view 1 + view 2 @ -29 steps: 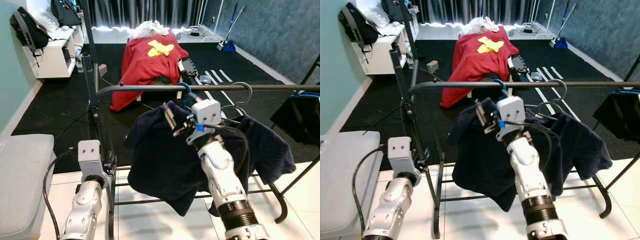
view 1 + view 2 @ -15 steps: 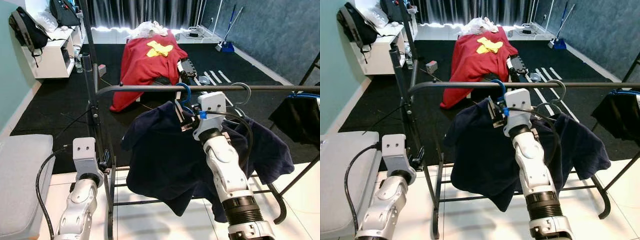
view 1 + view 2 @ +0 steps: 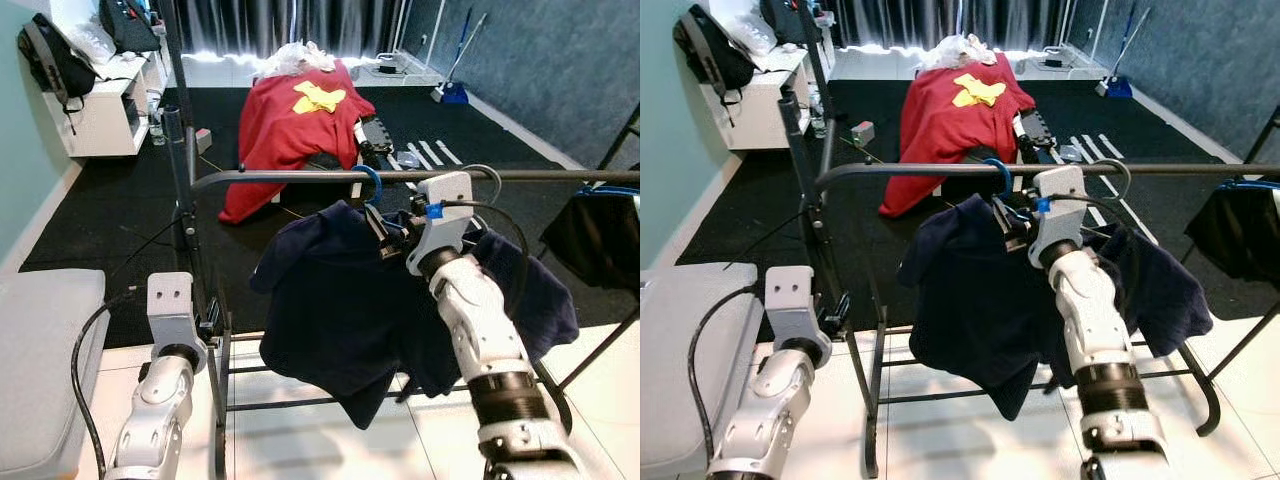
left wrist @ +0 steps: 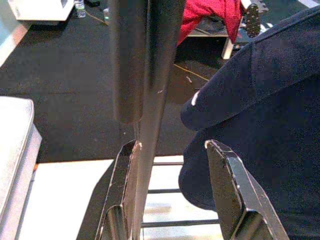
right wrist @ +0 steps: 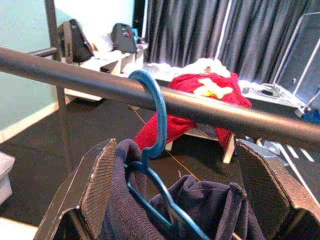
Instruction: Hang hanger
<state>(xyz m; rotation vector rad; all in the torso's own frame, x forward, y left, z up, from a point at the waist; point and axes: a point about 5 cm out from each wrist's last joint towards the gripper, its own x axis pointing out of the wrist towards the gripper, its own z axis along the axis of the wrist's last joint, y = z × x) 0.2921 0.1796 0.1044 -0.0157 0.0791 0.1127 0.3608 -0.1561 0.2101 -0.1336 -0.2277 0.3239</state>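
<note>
We see a dark metal clothes rail (image 3: 300,178) running across in front of us, held up by an upright post (image 3: 178,190) on our left. A blue plastic hanger (image 5: 156,130) hooks over it, carrying a navy blue garment (image 3: 330,310). A grey wire hanger (image 3: 487,180) hooks on just beside it, and a black garment (image 3: 600,230) hangs further right.

The shirt (image 5: 195,210) covers most of my hanger (image 5: 152,150); I see just its blue hook, neck and part of its arm and lower bar. The rail (image 3: 520,176) runs off the frame's right edge. The post (image 4: 145,75) stands behind both fingers of my left hand (image 4: 172,192).
</note>
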